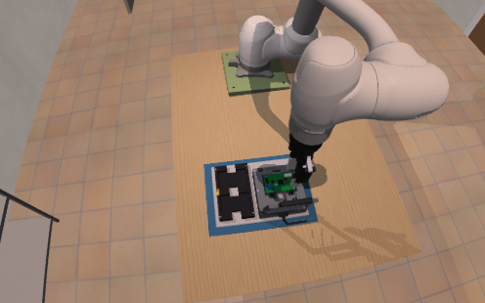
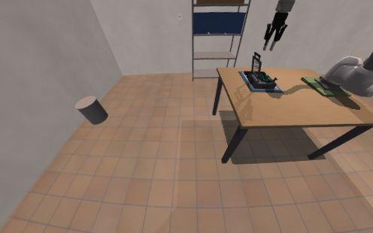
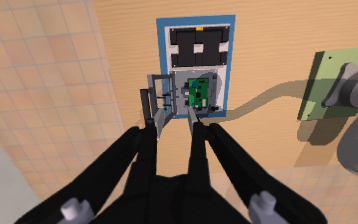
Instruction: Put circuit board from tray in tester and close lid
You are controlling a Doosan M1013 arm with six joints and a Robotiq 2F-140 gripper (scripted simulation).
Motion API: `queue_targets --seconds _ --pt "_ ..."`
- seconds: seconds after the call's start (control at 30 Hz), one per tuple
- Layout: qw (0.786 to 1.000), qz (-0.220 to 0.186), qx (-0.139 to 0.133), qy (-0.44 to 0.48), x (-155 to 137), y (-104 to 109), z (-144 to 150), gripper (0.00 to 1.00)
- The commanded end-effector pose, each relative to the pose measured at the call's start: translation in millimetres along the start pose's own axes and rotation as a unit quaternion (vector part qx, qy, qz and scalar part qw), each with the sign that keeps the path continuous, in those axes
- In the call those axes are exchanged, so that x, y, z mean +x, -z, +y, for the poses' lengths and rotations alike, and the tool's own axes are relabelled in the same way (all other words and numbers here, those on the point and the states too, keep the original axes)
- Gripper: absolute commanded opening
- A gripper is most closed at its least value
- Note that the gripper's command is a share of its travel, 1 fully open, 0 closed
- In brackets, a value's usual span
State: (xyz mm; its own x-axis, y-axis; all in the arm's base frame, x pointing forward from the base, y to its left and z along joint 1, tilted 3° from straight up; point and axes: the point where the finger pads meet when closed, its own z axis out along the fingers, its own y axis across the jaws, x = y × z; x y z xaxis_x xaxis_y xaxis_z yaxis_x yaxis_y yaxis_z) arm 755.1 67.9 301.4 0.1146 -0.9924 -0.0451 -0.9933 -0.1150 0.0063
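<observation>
The green circuit board (image 1: 280,183) (image 2: 265,78) (image 3: 198,95) lies face up in the grey tester (image 1: 260,199) (image 2: 264,86) (image 3: 180,108). Its white connector is toward the tester's end nearest the gripper in the wrist view. Whether both pins are through its holes is too small to tell. The lid (image 2: 256,65) (image 3: 150,90) (image 1: 295,201) stands raised on its hinge, its dark handle bar (image 3: 145,105) at the top. The black tray (image 1: 225,205) (image 3: 172,37) has two empty pockets. My gripper (image 2: 268,48) (image 3: 175,114) is partly open and empty, high above the table beside the tester's connector end.
Tray and tester stand on a white plate with a blue border (image 1: 207,195) (image 3: 161,30) on the wooden table (image 1: 210,122) (image 2: 301,113). The raised lid sticks up at the tester's hinge side. The arm's base stands on a green plate (image 1: 235,88) (image 3: 312,95).
</observation>
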Motion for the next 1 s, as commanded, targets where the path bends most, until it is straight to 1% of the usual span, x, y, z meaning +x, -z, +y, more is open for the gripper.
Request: queue_targets --seconds 0.0,0.27,0.53,0.97 --pt "1.000 0.000 0.000 0.000 0.1 0.3 -19.9 0.30" --pt "1.000 0.000 0.000 0.000 0.1 0.3 -54.8 0.30" --pt "1.000 0.000 0.000 0.000 0.1 0.3 -64.8 0.30" --pt "1.000 0.000 0.000 0.000 0.1 0.2 -65.7 0.30"
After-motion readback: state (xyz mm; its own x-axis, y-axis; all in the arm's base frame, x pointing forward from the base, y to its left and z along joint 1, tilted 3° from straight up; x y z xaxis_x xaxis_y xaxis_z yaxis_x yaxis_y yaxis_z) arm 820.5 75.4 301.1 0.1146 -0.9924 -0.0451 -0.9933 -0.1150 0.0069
